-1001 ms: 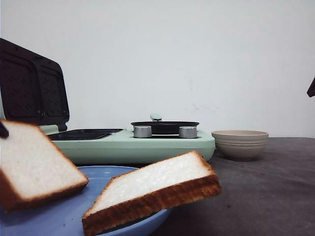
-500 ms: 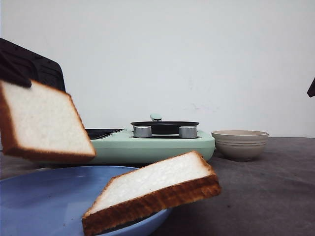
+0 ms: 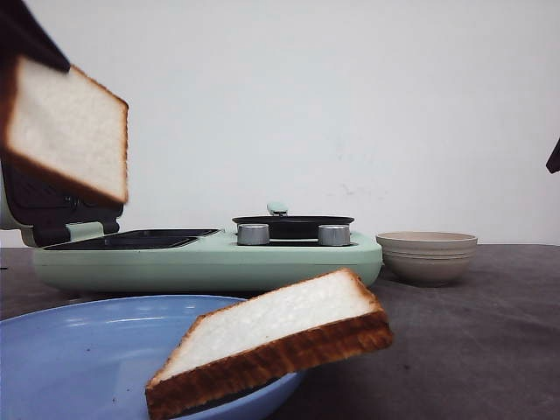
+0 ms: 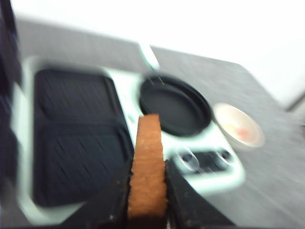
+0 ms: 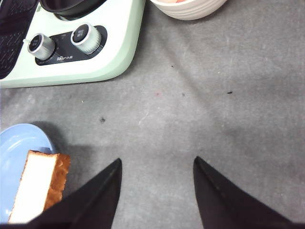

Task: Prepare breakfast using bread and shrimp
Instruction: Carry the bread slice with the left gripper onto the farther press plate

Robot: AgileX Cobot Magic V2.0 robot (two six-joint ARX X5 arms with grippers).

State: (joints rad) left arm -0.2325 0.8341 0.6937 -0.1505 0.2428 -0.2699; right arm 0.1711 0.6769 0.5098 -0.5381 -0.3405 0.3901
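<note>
One slice of bread [image 3: 70,131] hangs high at the left, above the open sandwich maker [image 3: 201,258]; my left gripper [image 4: 147,164] is shut on its crust edge [image 4: 147,176]. A second slice of bread [image 3: 276,341] leans on the rim of the blue plate [image 3: 96,350] in front; it also shows in the right wrist view [image 5: 38,183]. A pink shrimp [image 4: 241,132] lies blurred in the beige bowl [image 3: 426,255]. My right gripper [image 5: 157,162] stands open over bare grey table, empty.
The sandwich maker's dark grill plates [image 4: 76,138] lie open beside a small black pan [image 4: 175,106], with two silver knobs [image 5: 62,40] at its front. Its lid [image 3: 52,206] stands raised at the far left.
My left gripper has lifted the held slice from just over the blue plate up and back toward the grill. The other slice and the right arm have not moved.
</note>
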